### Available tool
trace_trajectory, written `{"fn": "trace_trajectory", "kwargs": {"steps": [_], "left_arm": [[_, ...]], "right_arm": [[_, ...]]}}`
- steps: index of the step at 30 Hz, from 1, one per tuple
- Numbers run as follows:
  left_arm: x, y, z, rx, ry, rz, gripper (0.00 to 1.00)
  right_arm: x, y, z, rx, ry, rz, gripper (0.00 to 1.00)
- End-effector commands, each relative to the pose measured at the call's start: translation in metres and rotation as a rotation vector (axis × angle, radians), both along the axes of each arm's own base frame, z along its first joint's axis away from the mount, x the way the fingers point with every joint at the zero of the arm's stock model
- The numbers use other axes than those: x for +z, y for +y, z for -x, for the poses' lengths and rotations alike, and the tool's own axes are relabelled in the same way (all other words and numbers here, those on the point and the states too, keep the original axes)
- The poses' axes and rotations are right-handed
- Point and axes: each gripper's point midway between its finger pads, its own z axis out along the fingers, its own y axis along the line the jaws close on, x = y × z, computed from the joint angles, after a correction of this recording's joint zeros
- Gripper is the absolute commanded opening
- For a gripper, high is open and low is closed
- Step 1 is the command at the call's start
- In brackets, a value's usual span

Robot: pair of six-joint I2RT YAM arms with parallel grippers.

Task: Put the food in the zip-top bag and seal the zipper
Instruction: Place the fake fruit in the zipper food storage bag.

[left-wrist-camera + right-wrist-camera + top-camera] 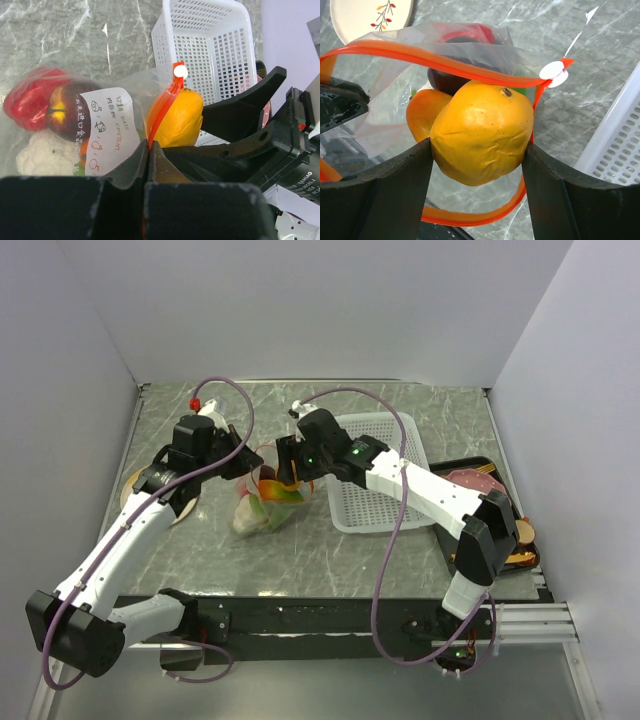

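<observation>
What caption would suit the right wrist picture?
Right gripper holds a yellow mango at the open mouth of the zip-top bag.

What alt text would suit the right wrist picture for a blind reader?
The right tool grips a yellow-orange toy fruit between two dark fingers, at the open mouth of a clear zip-top bag edged by an orange-red zipper. Inside lies other toy food; a white basket stands at right.

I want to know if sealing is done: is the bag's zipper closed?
No, the two sides of the zipper stand wide apart, with the mango between them.
</observation>
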Motion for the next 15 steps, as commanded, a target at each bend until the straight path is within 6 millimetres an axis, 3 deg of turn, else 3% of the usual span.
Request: {"fn": "trace_trajectory", "kwargs": {"steps": [1, 5, 8, 13, 15], "left_arm": [[0.027, -0.003, -0.003, -0.014, -0.076, 0.024, 0.01], [0.027, -0.004, -0.003, -0.010, -0.074, 0.034, 0.01], [0.027, -0.004, -0.004, -0.003, -0.082, 0.048, 0.01], [0.026, -0.005, -0.006, -0.007, -0.074, 0.041, 0.01], [0.027, -0.004, -0.006, -0.001, -0.081, 0.039, 0.05]], "right_arm": [[0.029, 0.015, 0.000, 0.044, -0.073, -0.060, 0.56], [0.024, 0.022, 0.007, 0.078, -0.064, -0.063, 0.58], [0.022, 0.025, 0.000, 0.025, -0.063, -0.074, 0.59], [0.024, 0.040, 0.004, 0.056, -0.067, -0.105, 0.61], [0.019, 0.043, 0.006, 0.074, -0.057, -0.094, 0.65]]}}
